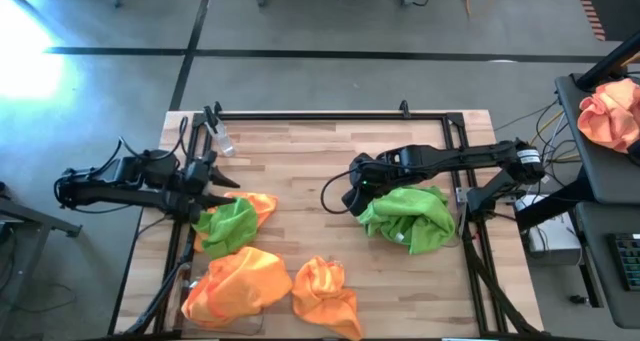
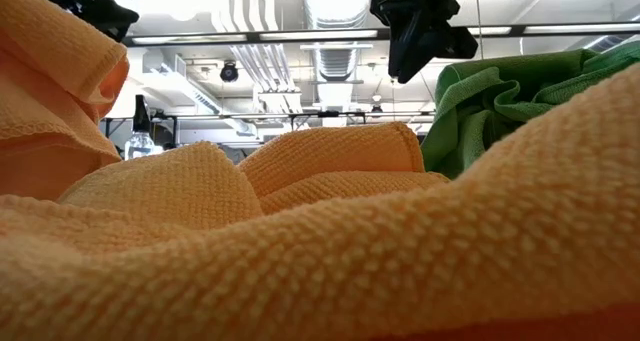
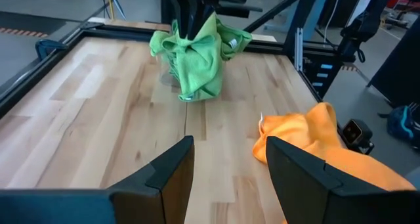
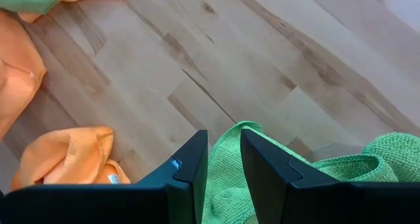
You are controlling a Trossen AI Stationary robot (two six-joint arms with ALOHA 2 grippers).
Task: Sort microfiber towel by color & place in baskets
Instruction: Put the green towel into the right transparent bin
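Left end effector (image 1: 222, 186) sits at the table's (image 1: 300, 171) left edge, fingers spread with nothing between them, just beside a green towel (image 1: 228, 222) lying on an orange towel (image 1: 238, 284). A second orange towel (image 1: 325, 296) lies crumpled near the front centre. Right end effector (image 1: 352, 203) hangs with fingers slightly parted, touching the left edge of the green towel pile (image 1: 410, 218); grip unclear, no legible writing.
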